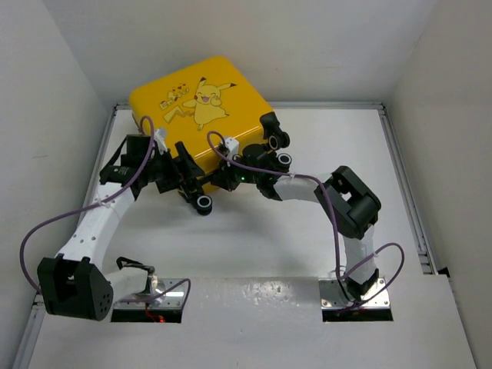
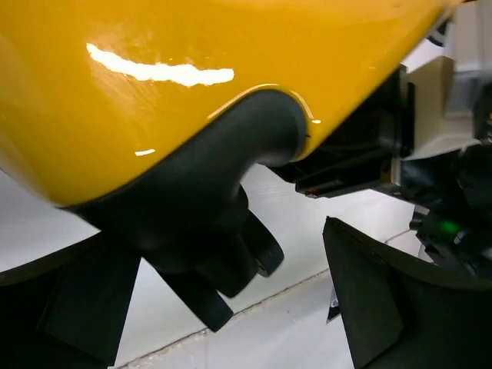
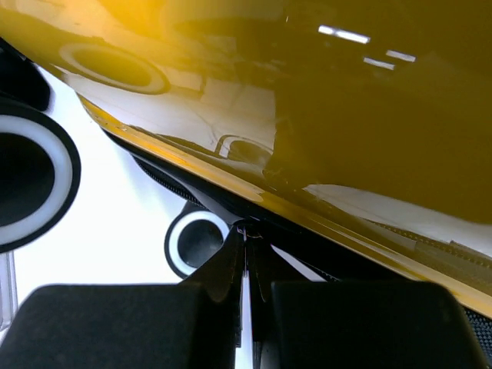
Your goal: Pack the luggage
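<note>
From above, the suitcase [image 1: 201, 96] lies flat and closed on the table [image 1: 323, 231], just beyond both pincers and pushed toward the far left corner, where two walls stand close behind it. The left pincer [image 1: 183, 175] and the right pincer [image 1: 229, 175] sit side by side at its near edge, with a wheel [image 1: 204, 204] poking out just on the near side of them. The shell looks hard and glossy, so I'd judge it stiff, slippery and rather bulky for such small jaws.

The left wrist view shows the left pincer spread wide and holding nothing, one finger [image 2: 84, 300] on each side. The black wheel bracket [image 2: 207, 200] hangs between them, under the yellow curve. That bracket looks a better hold than the smooth shell. The right arm crowds in just off to the right.

In the right wrist view the right pincer is pressed shut, with its tips at the dark seam [image 3: 323, 238] under the yellow lid. Whether it nips a zip tab I cannot tell. Two more wheels sit just left of the tips and may get in the way.
</note>
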